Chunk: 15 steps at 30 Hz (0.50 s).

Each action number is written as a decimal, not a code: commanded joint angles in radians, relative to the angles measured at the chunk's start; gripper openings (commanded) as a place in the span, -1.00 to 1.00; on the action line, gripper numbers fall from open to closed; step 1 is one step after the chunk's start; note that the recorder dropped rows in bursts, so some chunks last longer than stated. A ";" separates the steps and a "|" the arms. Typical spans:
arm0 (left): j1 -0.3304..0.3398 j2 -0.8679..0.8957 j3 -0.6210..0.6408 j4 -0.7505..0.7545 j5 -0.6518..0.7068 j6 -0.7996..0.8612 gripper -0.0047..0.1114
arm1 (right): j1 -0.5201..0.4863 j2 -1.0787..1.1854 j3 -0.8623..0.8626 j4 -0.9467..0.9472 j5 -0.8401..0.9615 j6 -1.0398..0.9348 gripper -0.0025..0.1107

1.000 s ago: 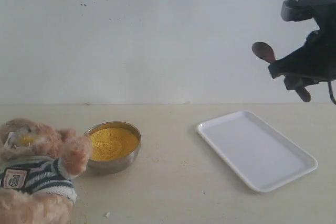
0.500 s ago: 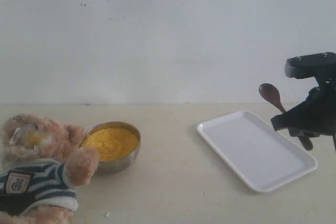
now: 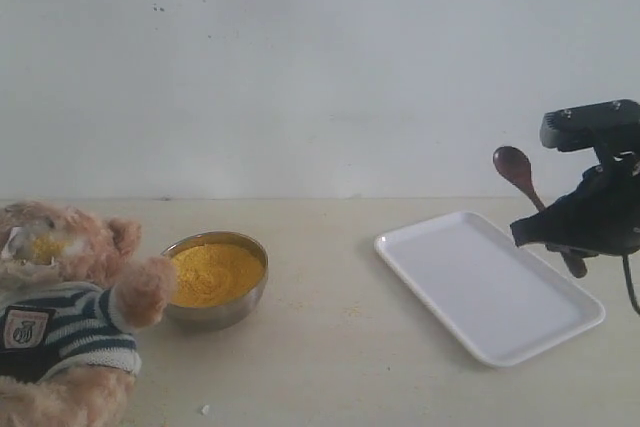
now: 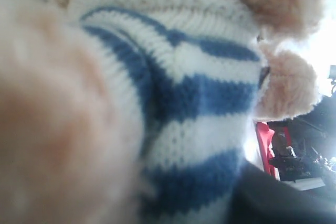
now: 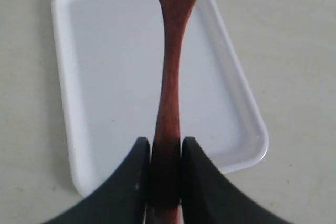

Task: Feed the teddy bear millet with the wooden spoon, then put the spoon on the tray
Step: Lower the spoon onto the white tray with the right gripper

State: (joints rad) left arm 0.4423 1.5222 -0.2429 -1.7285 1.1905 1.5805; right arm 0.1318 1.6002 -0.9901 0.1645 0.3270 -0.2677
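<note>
The teddy bear (image 3: pixel 60 337) sits at the far left of the exterior view, with yellow grains on its muzzle and one paw near the steel bowl. Its striped shirt (image 4: pixel 199 93) fills the left wrist view; my left gripper holds the bear, and its fingers are buried in plush. The millet (image 3: pixel 215 272) fills the bowl. My right gripper (image 3: pixel 560 237) is shut on the wooden spoon (image 3: pixel 520 175) by its handle. It is over the tray's (image 3: pixel 470 282) far right end, the spoon's bowl tilted up. In the right wrist view the spoon (image 5: pixel 170 77) runs from the gripper (image 5: pixel 166 150) over the tray (image 5: pixel 105 77).
The steel bowl (image 3: pixel 225 312) stands on the pale table between the bear and the tray. A small crumb (image 3: pixel 204 409) lies near the front edge. A white wall backs the table.
My right gripper came down with the spoon from high on the right to just above the tray's right end, and is still moving. The bear rose, then shifted back left.
</note>
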 commanded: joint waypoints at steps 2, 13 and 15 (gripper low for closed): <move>0.003 -0.007 0.000 0.020 0.011 -0.061 -0.85 | 0.007 0.122 -0.082 0.013 0.118 -0.011 -0.96; 0.003 -0.007 0.000 0.012 0.009 -0.061 -0.85 | 0.008 0.264 -0.173 0.022 0.103 -0.038 -0.96; 0.003 -0.007 0.000 0.012 0.009 -0.061 -0.85 | 0.008 0.289 -0.179 0.022 0.091 -0.044 -0.96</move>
State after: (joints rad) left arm 0.4423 1.5222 -0.2429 -1.7113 1.1789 1.5228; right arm 0.1399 1.8597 -1.1524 0.1866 0.4342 -0.2968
